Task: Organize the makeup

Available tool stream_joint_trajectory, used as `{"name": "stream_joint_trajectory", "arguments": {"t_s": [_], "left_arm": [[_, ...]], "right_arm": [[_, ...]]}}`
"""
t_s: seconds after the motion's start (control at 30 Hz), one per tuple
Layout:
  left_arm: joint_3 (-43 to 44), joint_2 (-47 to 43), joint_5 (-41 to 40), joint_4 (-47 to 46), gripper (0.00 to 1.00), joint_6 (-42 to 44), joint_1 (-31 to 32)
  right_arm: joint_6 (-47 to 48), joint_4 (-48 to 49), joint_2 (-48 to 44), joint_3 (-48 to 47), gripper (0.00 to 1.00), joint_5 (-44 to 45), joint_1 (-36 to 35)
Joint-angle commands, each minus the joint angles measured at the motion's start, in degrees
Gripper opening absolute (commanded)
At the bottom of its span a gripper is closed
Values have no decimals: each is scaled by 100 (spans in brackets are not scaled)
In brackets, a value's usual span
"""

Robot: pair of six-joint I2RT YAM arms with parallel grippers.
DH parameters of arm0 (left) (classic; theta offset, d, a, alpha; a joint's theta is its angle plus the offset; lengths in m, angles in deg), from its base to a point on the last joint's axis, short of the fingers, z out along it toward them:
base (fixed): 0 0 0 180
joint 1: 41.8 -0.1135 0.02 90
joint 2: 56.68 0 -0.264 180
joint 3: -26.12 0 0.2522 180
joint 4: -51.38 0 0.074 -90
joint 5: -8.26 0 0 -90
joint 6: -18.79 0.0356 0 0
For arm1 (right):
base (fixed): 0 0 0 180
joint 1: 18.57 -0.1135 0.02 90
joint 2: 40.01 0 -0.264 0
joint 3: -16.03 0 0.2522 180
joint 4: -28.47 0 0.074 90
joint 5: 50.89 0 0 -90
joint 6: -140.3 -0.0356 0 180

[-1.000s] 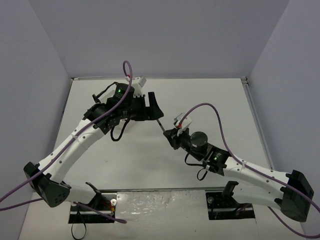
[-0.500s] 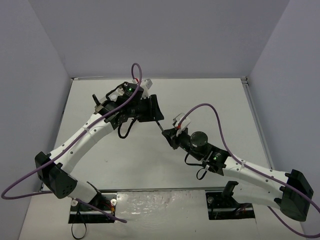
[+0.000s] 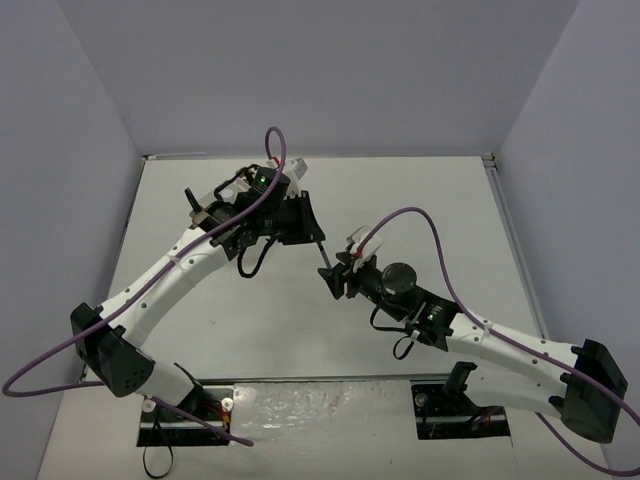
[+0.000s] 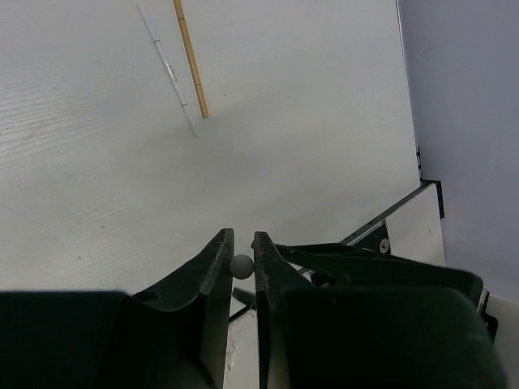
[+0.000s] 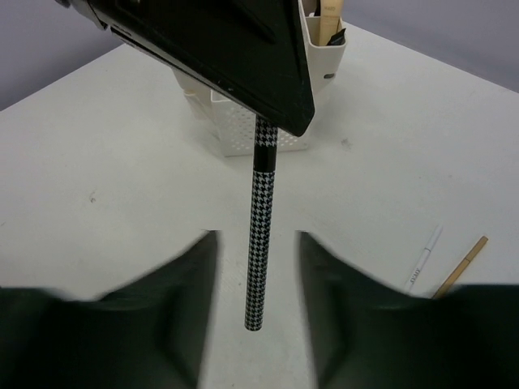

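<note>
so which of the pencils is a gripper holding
The black-and-white houndstooth pencil: one end is pinched in the left gripper. The white pencil and the tan pencil lie loose on the table, side by side.

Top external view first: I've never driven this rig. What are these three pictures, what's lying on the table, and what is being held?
The top view looks down from behind on two robot arms, the left arm and the right arm, bolted at the near edge of the table. The other two pictures come from cameras on the wrists, each showing its own fingers at the bottom. The left gripper is shut on the top end of a checked stick, which points down towards the table. In the right wrist view the right gripper is open, a finger on either side of that stick, not touching it. Behind stands a white box with items in it. A white stick and a tan stick lie side by side on the table.
</note>
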Motion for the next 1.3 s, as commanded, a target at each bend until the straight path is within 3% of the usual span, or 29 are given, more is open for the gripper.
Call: {"name": "stream_joint_trajectory", "arguments": {"t_s": [0.0,0.13,0.23,0.47,0.63,0.8,1.17,1.27], "left_arm": [[142,-213,-228,-278,0,169,84],[266,-412,-1199,84,0,772,-100],[321,-591,-1762,282,0,1124,-644],[104,-829,-1997,-253,0,1796,-2415],[-28,-650,-1943,-729,0,1946,-3234],[-536,-414,-1526,-1410,0,1796,-3619],[-1555,-265,-1607,-2418,1,1692,-3647],[-1596,-274,-1729,-2372,10,1682,-3654]], "right_arm": [[-48,539,-236,-172,68,269,-47],[-177,122,-323,-281,94,678,-47],[-258,-194,-484,-253,99,918,-47],[-450,-551,-829,-49,100,1460,-39],[-504,-753,-879,-9,100,1657,-30],[-538,-840,-972,83,100,1740,-30],[-814,-975,-939,248,100,2279,35],[-1032,-1118,-718,181,100,2388,147]]}}
